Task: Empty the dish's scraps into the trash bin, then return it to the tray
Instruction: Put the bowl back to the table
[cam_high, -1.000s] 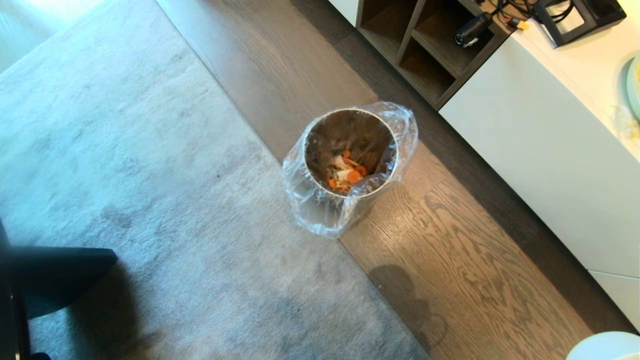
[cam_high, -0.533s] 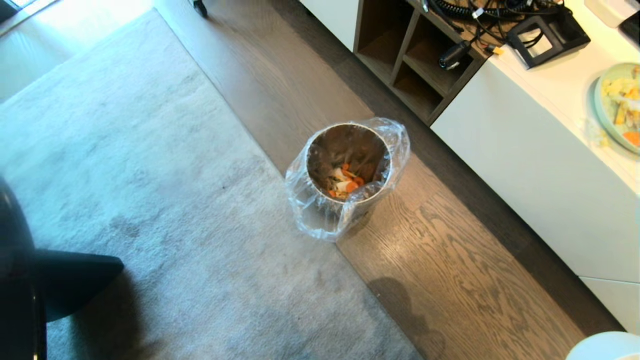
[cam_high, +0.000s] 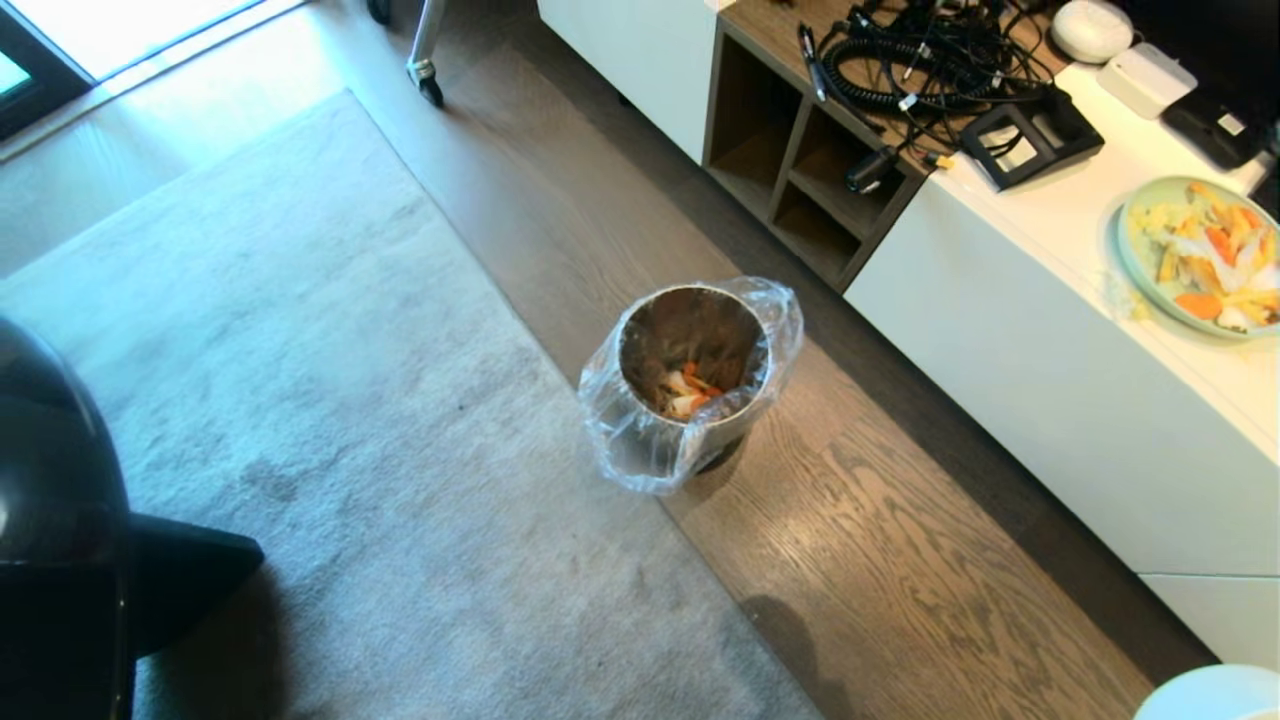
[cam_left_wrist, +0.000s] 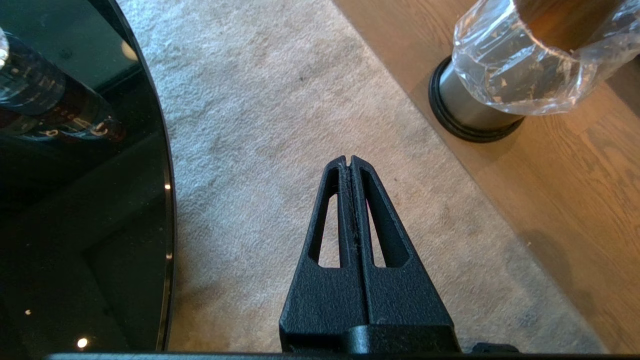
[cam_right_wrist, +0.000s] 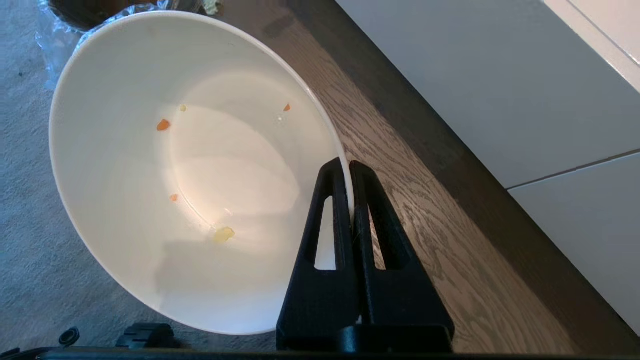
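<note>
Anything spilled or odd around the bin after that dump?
No spill shows on the rug or floor around the trash bin; the scraps lie inside it. A few small bits still cling inside the dish, which the right gripper pinches by the rim. The bin's clear liner hangs loose and lopsided.

From the head we look steeply down from high up at the floor, the bin (cam_high: 690, 385) mid-frame and the cabinet (cam_high: 1050, 400) to our right. Our left wrist view looks down past its gripper (cam_left_wrist: 350, 161) at the rug (cam_left_wrist: 280, 100), low and close, sharing the bin (cam_left_wrist: 480, 107) with the head. Our right wrist view sits close over the dish (cam_right_wrist: 190, 170), by the same cabinet (cam_right_wrist: 500, 90).
</note>
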